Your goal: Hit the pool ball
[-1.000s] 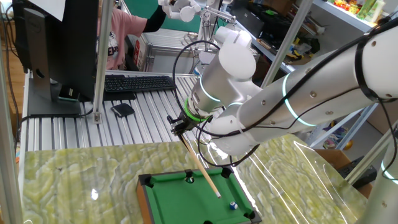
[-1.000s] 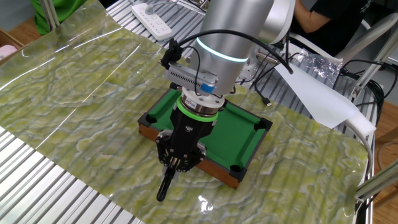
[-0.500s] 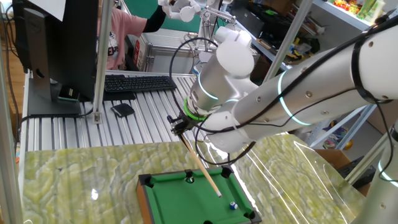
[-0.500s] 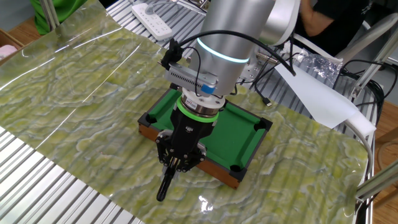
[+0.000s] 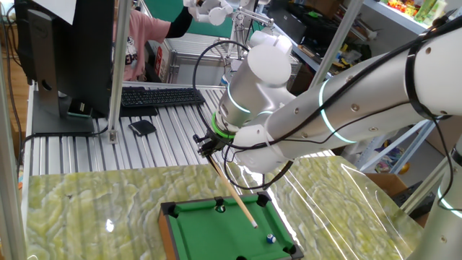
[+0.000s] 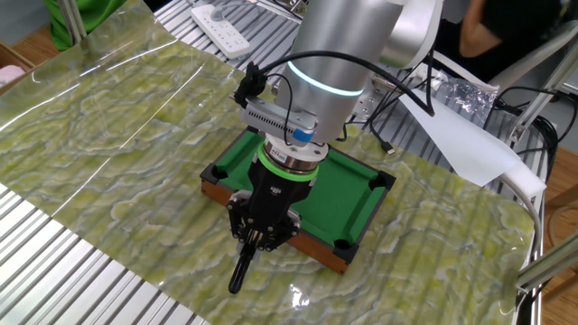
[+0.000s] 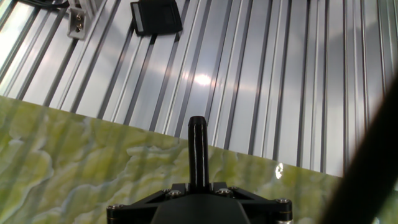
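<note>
The mini green pool table (image 5: 209,231) stands on the marbled mat; it also shows in the other fixed view (image 6: 352,194). The pool ball (image 5: 271,237), tiny and blue with a white patch, lies near the table's right front corner. A dark small ball (image 5: 221,207) lies near the far rail. My gripper (image 5: 207,144) is shut on a cue stick (image 5: 234,193) that slants down over the table, its tip a short way from the pool ball. In the other fixed view my gripper (image 6: 264,233) holds the cue's black butt (image 6: 240,270). The hand view shows that butt (image 7: 198,149).
A keyboard (image 5: 160,96), a monitor (image 5: 65,50) and a small black object (image 5: 142,128) sit on the ribbed metal table behind the mat. A person in pink (image 5: 137,36) stands at the back. A power strip (image 6: 226,18) and paper (image 6: 461,135) lie beyond the mat.
The arm's upper links have shifted slightly. The gripper, the cue and both balls stay where they were.
</note>
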Controlling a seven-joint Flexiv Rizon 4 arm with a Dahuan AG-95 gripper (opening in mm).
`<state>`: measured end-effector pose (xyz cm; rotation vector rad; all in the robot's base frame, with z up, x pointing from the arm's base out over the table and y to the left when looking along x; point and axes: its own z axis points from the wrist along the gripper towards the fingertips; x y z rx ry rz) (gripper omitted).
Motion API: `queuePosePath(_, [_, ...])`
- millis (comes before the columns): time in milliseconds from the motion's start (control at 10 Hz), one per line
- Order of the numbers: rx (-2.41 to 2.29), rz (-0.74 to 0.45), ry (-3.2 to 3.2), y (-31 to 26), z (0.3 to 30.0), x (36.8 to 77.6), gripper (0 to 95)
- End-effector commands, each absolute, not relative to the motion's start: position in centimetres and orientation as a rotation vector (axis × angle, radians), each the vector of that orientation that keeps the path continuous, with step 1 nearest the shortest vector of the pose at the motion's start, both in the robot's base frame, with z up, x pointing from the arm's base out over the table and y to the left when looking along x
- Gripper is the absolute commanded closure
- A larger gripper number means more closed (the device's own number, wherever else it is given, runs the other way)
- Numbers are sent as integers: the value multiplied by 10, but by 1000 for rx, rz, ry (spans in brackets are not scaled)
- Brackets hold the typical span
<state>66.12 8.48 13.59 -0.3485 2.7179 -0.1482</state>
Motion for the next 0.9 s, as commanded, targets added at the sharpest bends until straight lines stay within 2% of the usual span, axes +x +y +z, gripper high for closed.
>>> queuePosePath(100, [-352, -162, 2725, 85, 136, 662, 950])
queuePosePath(900, [-357, -185, 2733, 85, 136, 662, 950])
